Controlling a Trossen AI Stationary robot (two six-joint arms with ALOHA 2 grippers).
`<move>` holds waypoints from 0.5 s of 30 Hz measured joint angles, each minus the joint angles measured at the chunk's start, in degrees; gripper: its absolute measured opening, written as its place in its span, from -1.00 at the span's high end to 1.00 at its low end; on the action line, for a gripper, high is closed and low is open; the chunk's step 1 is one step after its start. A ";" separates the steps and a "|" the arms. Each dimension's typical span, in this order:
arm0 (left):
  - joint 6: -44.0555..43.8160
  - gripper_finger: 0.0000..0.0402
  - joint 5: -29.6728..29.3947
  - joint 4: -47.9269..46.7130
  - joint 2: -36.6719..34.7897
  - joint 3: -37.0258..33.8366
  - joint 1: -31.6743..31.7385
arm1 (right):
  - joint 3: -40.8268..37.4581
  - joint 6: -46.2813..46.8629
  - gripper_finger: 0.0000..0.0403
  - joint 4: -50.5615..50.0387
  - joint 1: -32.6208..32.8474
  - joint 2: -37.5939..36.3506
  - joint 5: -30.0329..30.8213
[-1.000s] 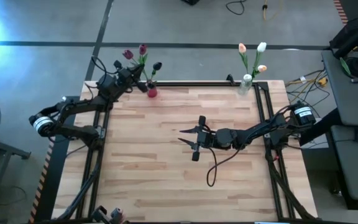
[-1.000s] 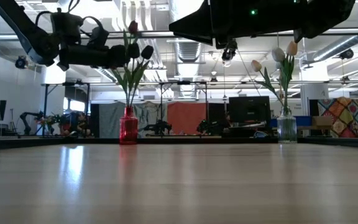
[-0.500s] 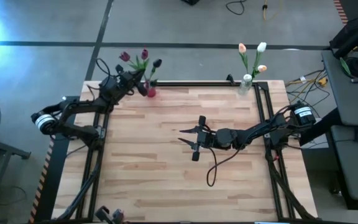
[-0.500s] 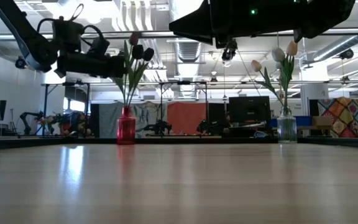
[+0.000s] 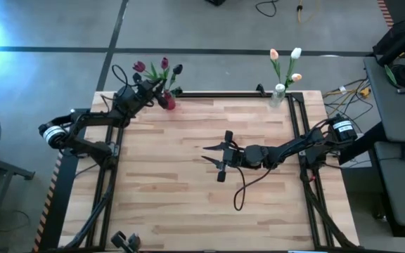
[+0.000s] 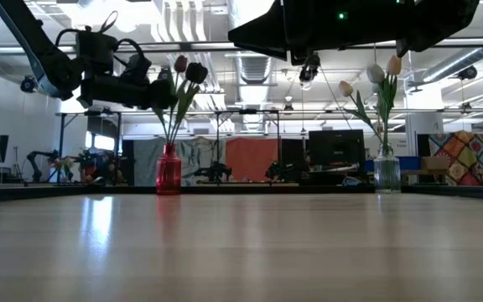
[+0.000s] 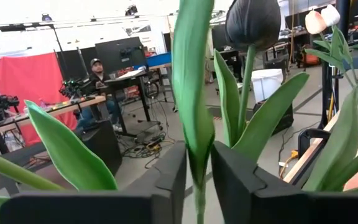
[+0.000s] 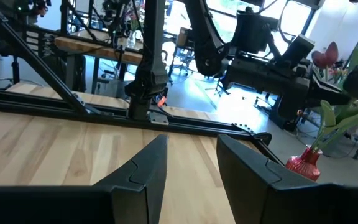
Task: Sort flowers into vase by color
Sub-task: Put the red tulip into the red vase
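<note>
Three dark tulips (image 5: 164,65) stand with their stems in a small red vase (image 5: 166,101) at the table's far left edge; the red vase (image 6: 168,172) also shows in the low view. Three pale tulips (image 5: 295,54) stand in a clear vase (image 5: 278,95) at the far right. My left gripper (image 5: 155,90) reaches level into the dark bunch and is slightly open around a tulip there. In its wrist view a blackish head (image 7: 253,22) rises beyond the fingers. My right gripper (image 5: 211,159) hovers open over the table's middle, touching nothing. My left gripper (image 7: 199,180) has a green leaf and stem (image 7: 196,155) of one dark tulip between its two slightly open fingers, high on the stem below the heads. The fingers come level from the table's left, across the stem. The tulip stands nearly upright, its lower end in the red vase.
The black frame rail (image 5: 223,93) runs along the far edge between the two vases. A black cable (image 5: 241,193) loops on the wood below the right arm. The wooden tabletop (image 5: 188,204) lies bare toward the near edge. A person (image 7: 95,65) sits in the room behind.
My left gripper has come down a little, now slightly open around the stem. The dark tulips have swayed with it, and the red vase has slid slightly leftward along the far edge.
</note>
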 joint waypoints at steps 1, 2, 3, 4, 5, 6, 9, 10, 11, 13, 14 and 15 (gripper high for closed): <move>0.00 0.68 0.01 0.00 -0.01 0.00 0.00 | 0.00 0.01 0.34 -0.01 0.00 -0.01 0.00; 0.01 0.65 0.01 0.00 -0.02 0.00 0.00 | 0.00 0.00 0.34 -0.01 0.00 -0.01 0.00; 0.00 0.61 0.01 0.00 -0.02 0.00 0.00 | -0.01 0.00 0.34 -0.02 0.00 0.00 -0.01; 0.00 0.58 0.01 -0.02 -0.02 0.00 0.00 | 0.00 0.01 0.34 -0.02 0.00 0.00 -0.02; 0.00 0.55 0.01 -0.04 -0.02 0.00 0.00 | -0.02 0.02 0.34 -0.02 0.00 0.00 0.00; 0.00 0.52 0.01 -0.08 -0.02 0.00 0.00 | 0.00 0.00 0.34 -0.02 0.00 -0.02 0.00; 0.00 0.45 0.06 -0.18 -0.07 -0.16 -0.01 | 0.00 0.00 0.34 -0.02 0.00 -0.02 0.00; 0.00 0.43 0.08 -0.32 -0.16 -0.30 -0.04 | 0.00 0.00 0.34 -0.02 0.00 -0.01 0.00; 0.00 0.42 0.10 -0.52 -0.30 -0.43 -0.07 | 0.00 0.00 0.34 -0.08 0.00 -0.02 0.00; 0.00 0.39 0.12 -0.99 -0.93 -0.84 -0.07 | -0.01 0.02 0.34 -0.42 0.00 -0.02 -0.02; 0.00 0.39 0.12 -1.11 -1.36 -1.07 -0.07 | 0.00 0.04 0.34 -0.48 0.00 -0.02 -0.02; 0.05 0.38 0.13 -1.14 -1.91 -1.45 -0.07 | -0.01 0.04 0.34 -0.48 0.00 -0.01 -0.01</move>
